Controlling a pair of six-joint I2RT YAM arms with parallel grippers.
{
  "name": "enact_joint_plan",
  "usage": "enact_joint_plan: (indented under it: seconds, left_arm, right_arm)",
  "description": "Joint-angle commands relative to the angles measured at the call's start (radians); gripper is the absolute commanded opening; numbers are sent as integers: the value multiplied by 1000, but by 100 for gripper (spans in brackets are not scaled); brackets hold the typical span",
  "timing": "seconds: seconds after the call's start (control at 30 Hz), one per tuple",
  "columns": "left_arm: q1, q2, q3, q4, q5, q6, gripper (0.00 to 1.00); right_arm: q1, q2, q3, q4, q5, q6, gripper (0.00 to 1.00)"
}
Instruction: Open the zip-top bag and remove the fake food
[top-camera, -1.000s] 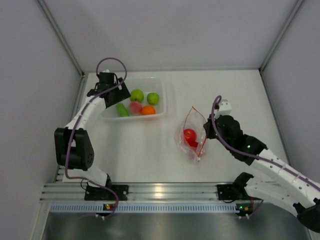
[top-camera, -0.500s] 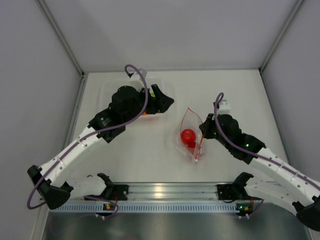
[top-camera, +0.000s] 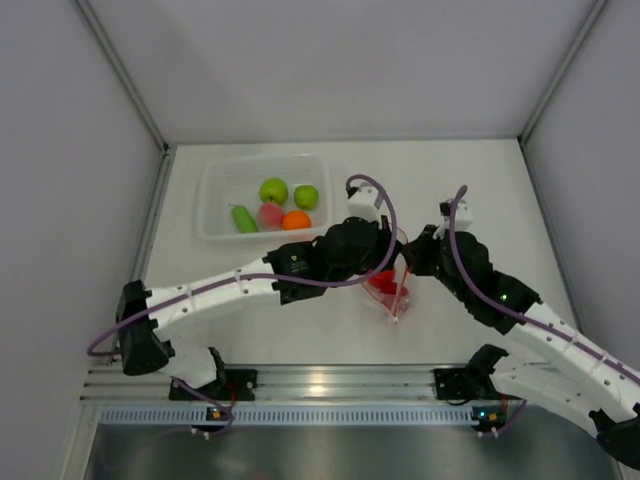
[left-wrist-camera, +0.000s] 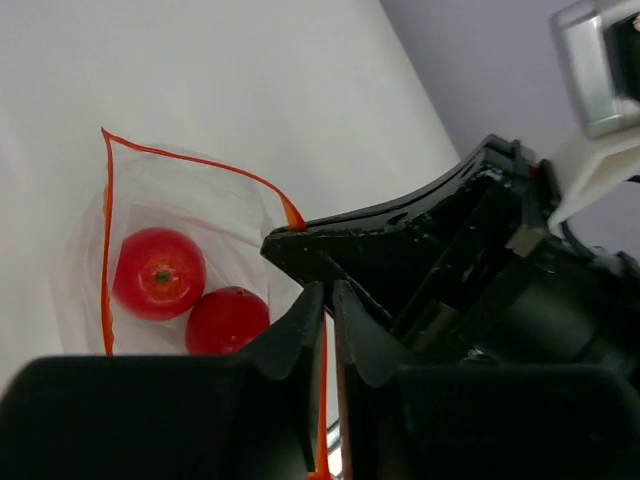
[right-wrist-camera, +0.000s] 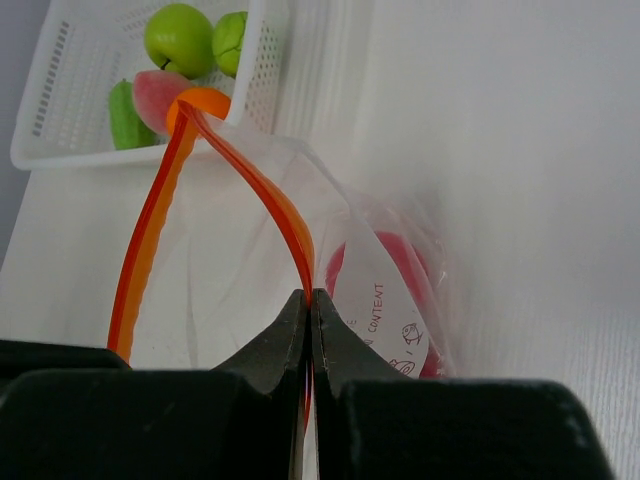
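Observation:
The zip-top bag (top-camera: 392, 296) lies mid-table, its mouth spread open with the orange-red zipper strip (right-wrist-camera: 288, 212) forming a loop. Two red pieces of fake food (left-wrist-camera: 158, 272) (left-wrist-camera: 227, 320) sit inside it. My left gripper (left-wrist-camera: 328, 295) reaches across to the bag's mouth, jaws nearly shut just short of one side of the strip, which runs beyond the fingers. My right gripper (right-wrist-camera: 309, 300) is shut on the other side of the strip. In the top view the two grippers (top-camera: 385, 264) (top-camera: 411, 262) meet over the bag and hide most of it.
A rectangular tub (top-camera: 213, 203) stands at the back left holding two green apples (top-camera: 273, 190), a pink fruit (top-camera: 270, 213), an orange one (top-camera: 296, 220) and a long green piece (top-camera: 244, 219). White walls enclose the table on three sides.
My left arm swung from the tub over to the bag, and its jaws closed from wide open to nearly shut, holding nothing. The right gripper kept its hold on the strip.

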Motion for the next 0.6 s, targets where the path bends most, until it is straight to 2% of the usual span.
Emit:
enact_joint_plan:
  seconds: [0.0, 0.2, 0.4, 0.57]
  left_arm:
    - [-11, 41, 12, 54, -120, -55, 10]
    - [-14, 164, -19, 51, -192, -91, 8]
    - [-12, 306, 44, 25, -252, -16, 21]
    - [-1, 434, 97, -12, -218, 13, 26]
  right_arm:
    - [19, -16, 1, 53, 45, 14, 0]
    - [17, -23, 3, 7, 98, -2, 0]
    - [14, -34, -5, -70, 143, -38, 0]
    - [5, -68, -40, -110, 154, -45, 0]
